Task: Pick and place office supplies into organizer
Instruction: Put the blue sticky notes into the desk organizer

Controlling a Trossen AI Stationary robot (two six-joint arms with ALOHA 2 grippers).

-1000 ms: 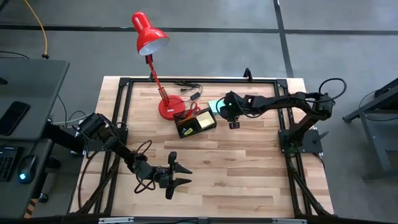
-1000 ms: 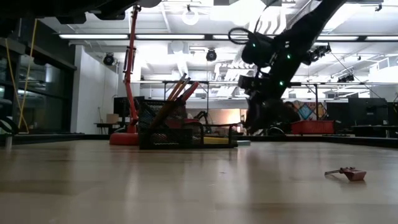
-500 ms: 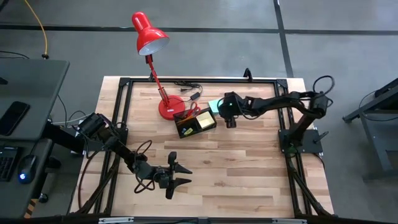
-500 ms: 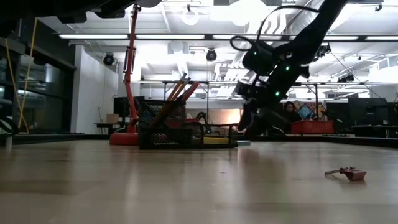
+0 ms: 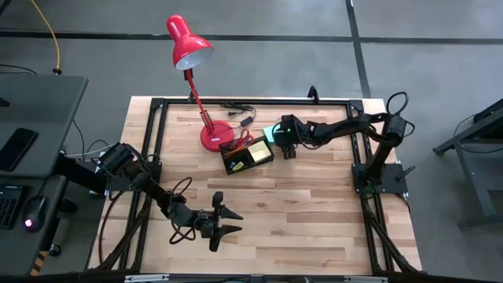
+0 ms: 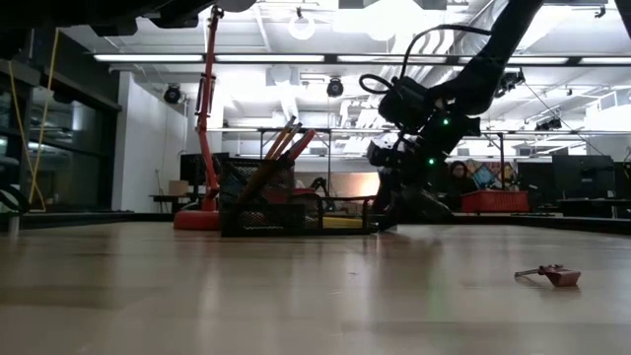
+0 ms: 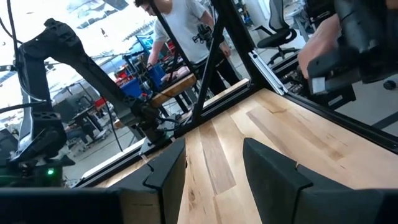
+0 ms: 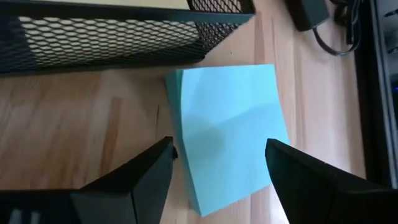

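Beside the black mesh organizer (image 8: 106, 34), the right gripper (image 8: 217, 163) is hovering spread over the teal square sticky-note pad (image 8: 229, 130) (left gripper (image 5: 225, 220) is sitting open too).

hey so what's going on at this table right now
One of two robot arms is tidying office supplies into a black mesh organizer beside the red desk lamp. The right pincer hangs open just above a teal sticky-note pad that lies flat on the table next to the organizer, not gripped yet. The organizer already holds pencils and a yellow pad. The left pincer waits open near the table's front, holding nothing.
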